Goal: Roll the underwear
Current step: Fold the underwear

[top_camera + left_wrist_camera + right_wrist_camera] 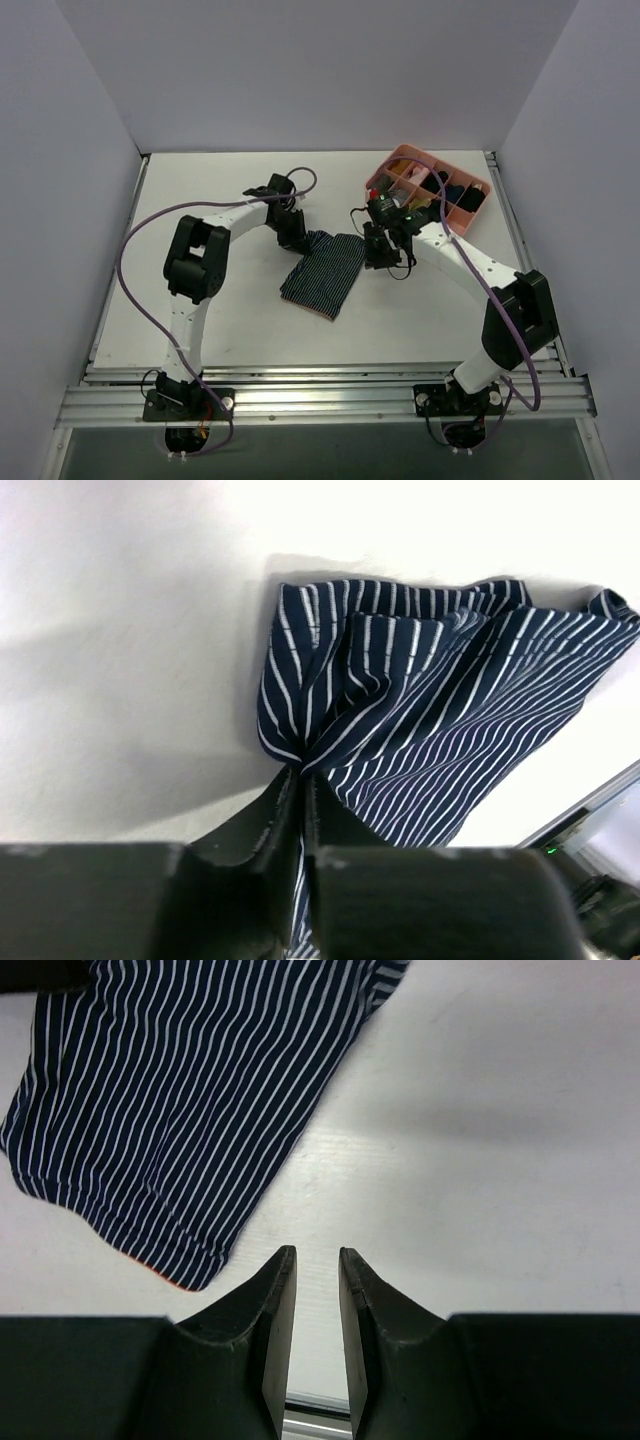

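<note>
Left gripper (300, 780) pinches a corner of the underwear (430, 710) mid-bench, so draw it evenly toward the near edge while the right gripper (317, 1260), slightly parted and empty, hovers beside the cloth.

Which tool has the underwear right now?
The left tool: its fingers pinch a gathered corner of the underwear. The right tool sits beside it, with only table showing in its narrow gap.

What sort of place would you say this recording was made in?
Probably a laboratory robot cell: plain white walls box in a white table, the left arm and right arm are bolted to an aluminium rail, with the underwear and a pink tray laid out.
</note>
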